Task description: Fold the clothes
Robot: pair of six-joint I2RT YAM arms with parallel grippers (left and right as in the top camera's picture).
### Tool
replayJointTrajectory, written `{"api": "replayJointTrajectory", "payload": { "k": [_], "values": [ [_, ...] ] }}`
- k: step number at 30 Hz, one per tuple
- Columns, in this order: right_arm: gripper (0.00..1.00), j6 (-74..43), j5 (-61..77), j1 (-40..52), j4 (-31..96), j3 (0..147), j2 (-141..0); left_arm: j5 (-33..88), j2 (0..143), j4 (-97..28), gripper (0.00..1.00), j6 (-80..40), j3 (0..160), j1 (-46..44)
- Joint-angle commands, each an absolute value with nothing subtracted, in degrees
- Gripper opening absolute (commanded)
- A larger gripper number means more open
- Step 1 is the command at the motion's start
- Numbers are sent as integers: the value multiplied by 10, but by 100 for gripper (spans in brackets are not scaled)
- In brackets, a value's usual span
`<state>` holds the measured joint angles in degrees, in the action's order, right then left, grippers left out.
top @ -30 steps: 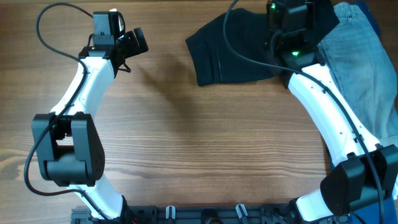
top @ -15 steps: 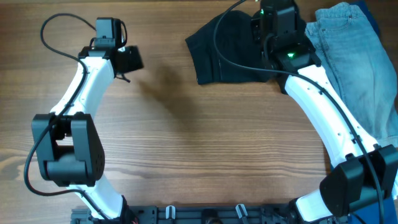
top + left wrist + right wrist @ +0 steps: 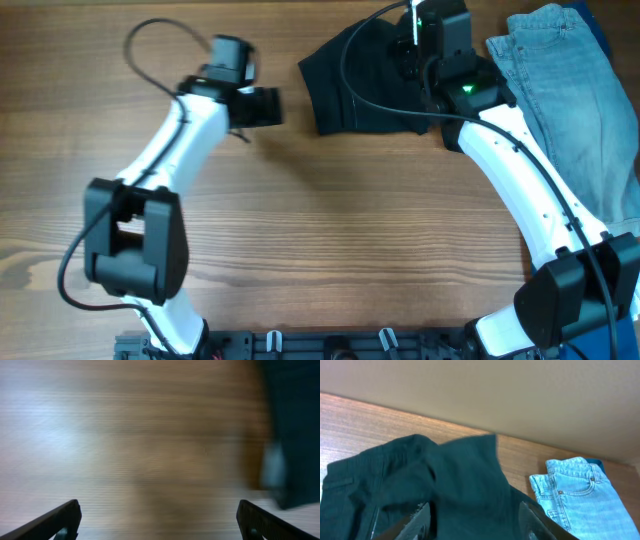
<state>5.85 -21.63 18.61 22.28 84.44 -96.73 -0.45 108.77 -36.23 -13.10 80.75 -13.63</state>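
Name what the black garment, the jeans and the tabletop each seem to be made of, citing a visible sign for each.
Black garment: soft matte cloth, possibly cotton; it slumps in dull folds.
Jeans: light blue denim; stitched seams and pockets.
Tabletop: wood or laminate; streaked grain, slight sheen.

No legible text anywhere; pale label (image 3: 274,467) on the black garment (image 3: 295,420) only a blur.

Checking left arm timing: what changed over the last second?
Left end effector swung right toward the black garment, open and empty. Right end effector shifted left over the garment, jaws now apart. Garment's right part has moved left; jeans lie as before.
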Motion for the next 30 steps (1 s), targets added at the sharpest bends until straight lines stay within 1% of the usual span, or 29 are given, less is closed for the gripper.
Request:
{"api": "replayJointTrajectory", "payload": {
  "k": [1, 2, 4, 5, 6, 8, 9, 11, 12, 15, 16, 17, 18, 21, 22, 23, 24, 26, 30],
  "values": [
    [61, 60, -209, 188, 230, 846, -954, 4, 1095, -318, 100, -120, 814, -211],
    [62, 60, -209, 188, 232, 846, -954, 4, 1095, -308, 100, -127, 814, -227],
    [84, 60, -209, 188, 232, 846, -954, 9, 1095, -304, 100, -156, 814, -250],
    [87, 60, -209, 187, 231, 846, -954, 28, 1095, -306, 100, -172, 814, -264],
    [83, 60, -209, 187, 229, 846, -954, 59, 1095, -309, 100, -182, 814, -274],
    [62, 60, -209, 187, 227, 846, -954, 90, 1095, -312, 100, -200, 814, -290],
    [59, 60, -209, 187, 227, 846, -954, 90, 1095, -313, 100, -216, 814, -299],
    [62, 60, -209, 187, 227, 846, -954, 100, 1095, -316, 99, -246, 814, -315],
    [68, 60, -209, 187, 227, 846, -954, 117, 1095, -316, 99, -254, 814, -322],
    [67, 60, -211, 181, 225, 846, -954, 157, 1095, -316, 98, -276, 814, -333],
    [65, 60, -211, 175, 226, 846, -954, 159, 1095, -324, 90, -281, 814, -337],
    [65, 58, -211, 171, 228, 846, -954, 158, 1095, -333, 88, -287, 814, -337],
    [65, 54, -211, 165, 232, 846, -954, 156, 1095, -346, 90, -291, 814, -337],
    [66, 33, -208, 147, 240, 846, -954, 134, 1100, -383, 90, -304, 814, -328],
    [67, 25, -201, 140, 246, 846, -954, 135, 1105, -393, 92, -310, 814, -323],
    [71, 21, -185, 133, 252, 846, -955, 135, 1112, -400, 94, -321, 814, -319],
    [72, 12, -170, 126, 258, 846, -956, 138, 1118, -402, 96, -329, 814, -315],
    [71, 11, -144, 117, 270, 846, -962, 151, 1126, -399, 96, -334, 814, -303],
    [71, 8, -146, 117, 284, 846, -984, 167, 1126, -383, 97, -338, 814, -285]
  ]
}}
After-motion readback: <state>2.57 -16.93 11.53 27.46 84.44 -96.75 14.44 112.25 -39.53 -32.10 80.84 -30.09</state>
